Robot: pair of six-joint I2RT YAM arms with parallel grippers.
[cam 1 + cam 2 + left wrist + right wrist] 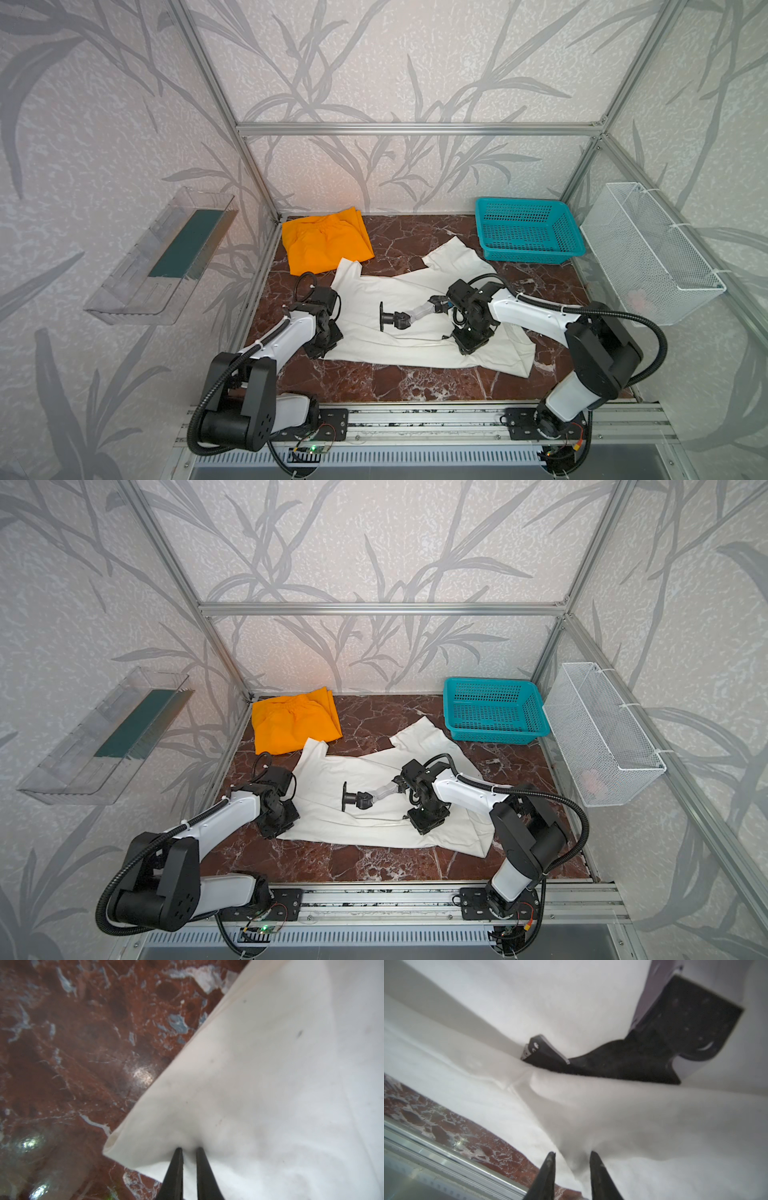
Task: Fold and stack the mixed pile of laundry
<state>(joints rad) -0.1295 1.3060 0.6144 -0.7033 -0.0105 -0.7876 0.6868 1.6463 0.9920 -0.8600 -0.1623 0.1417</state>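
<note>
The white shirt [374, 286] lies spread on the marble table [415, 382], its long axis running crosswise from the left gripper [189, 1150] to past the right gripper [572, 1154]. Its two sleeves point away from both grippers toward the back wall. One reaches toward the orange trousers [324, 245], the other toward the teal basket [536, 254]. The black-grey graphic [392, 318] sits between the two grippers and lies sideways along that same axis.

The left gripper comes down on the shirt's near corner on its own side. Its fingertips [176, 1159] are nearly together, and a small pucker of white cloth is pinched between them. Bare marble shows just beside that corner.

The right gripper is down on the cloth further along the near side of the shirt. Its jaws stand wider than the left pair's, partly apart, with a raised ridge of fabric running up between the tips. Whether they have actually bitten into that ridge I cannot tell. The graphic shows just beyond the ridge in the right wrist view.

The orange trousers lie folded well beyond the left gripper in the far corner, their gathered waistband toward the back wall. One shirt sleeve lies just beside them. The basket stands well beyond the right gripper.
</note>
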